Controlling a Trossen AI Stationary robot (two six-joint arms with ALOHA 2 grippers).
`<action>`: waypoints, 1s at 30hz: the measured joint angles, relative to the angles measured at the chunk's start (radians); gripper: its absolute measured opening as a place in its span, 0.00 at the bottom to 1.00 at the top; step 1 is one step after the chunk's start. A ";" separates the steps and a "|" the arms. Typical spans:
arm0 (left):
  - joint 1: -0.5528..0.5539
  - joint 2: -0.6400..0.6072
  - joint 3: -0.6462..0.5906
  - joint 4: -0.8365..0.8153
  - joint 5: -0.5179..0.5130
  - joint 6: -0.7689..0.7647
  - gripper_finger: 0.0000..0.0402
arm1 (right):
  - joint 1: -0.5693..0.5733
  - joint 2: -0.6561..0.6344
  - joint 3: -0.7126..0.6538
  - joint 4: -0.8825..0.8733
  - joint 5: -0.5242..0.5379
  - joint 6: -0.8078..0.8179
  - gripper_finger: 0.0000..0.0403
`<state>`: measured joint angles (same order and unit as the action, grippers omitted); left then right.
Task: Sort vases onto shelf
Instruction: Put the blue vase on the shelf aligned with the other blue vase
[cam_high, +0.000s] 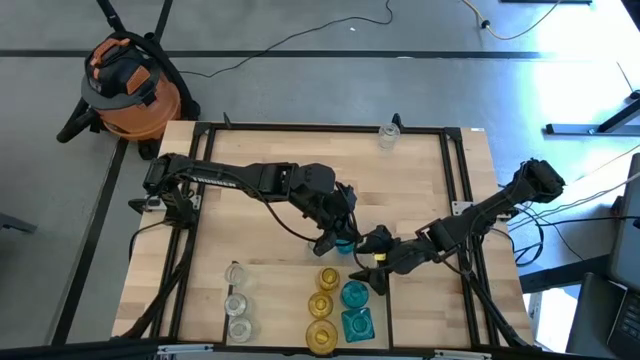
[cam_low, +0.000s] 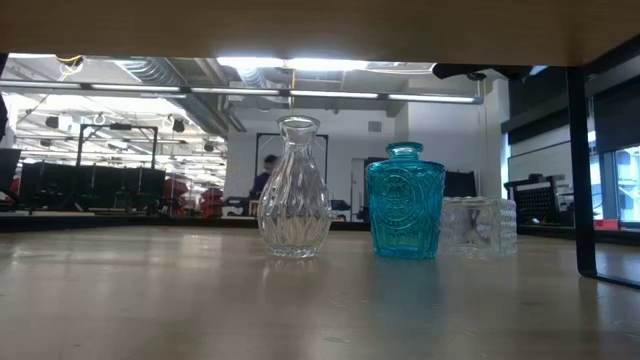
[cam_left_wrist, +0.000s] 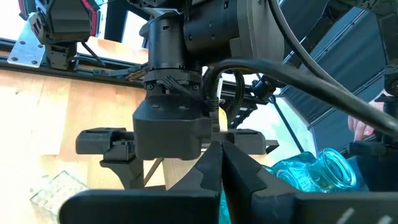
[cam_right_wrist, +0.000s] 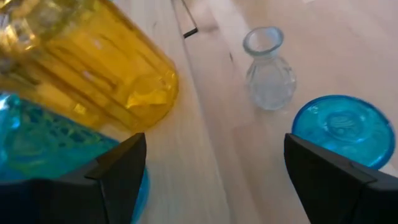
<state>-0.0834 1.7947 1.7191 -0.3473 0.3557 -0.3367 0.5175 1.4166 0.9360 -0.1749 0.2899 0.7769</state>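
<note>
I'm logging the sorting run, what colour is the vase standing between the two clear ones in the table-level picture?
Teal-blue vase; shows best in the low view.

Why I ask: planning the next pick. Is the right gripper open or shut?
Open. In the right wrist view the right gripper shows its two dark fingers spread wide apart, with bare wood between them.

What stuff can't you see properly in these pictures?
- High view: the teal vase under the left pincer is mostly covered by the arm; whether it is gripped cannot be told.
- Right wrist view: the amber vase is cut off by the picture's edge.
- Low view: the person far behind is too small.
- High view: the clear vases are faint blurs.
</note>
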 joint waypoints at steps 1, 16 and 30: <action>0.000 0.000 0.000 0.000 0.000 0.000 0.00 | 0.000 0.000 0.000 0.000 -0.010 -0.004 0.83; 0.000 0.000 0.000 0.000 0.000 0.000 0.00 | 0.000 0.000 0.000 0.070 -0.067 -0.099 0.83; 0.000 0.000 0.000 0.000 0.000 0.000 0.00 | 0.000 0.000 0.000 0.069 -0.161 -0.134 0.83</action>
<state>-0.0830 1.7947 1.7191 -0.3473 0.3561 -0.3363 0.5175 1.4166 0.9360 -0.1054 0.1293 0.6428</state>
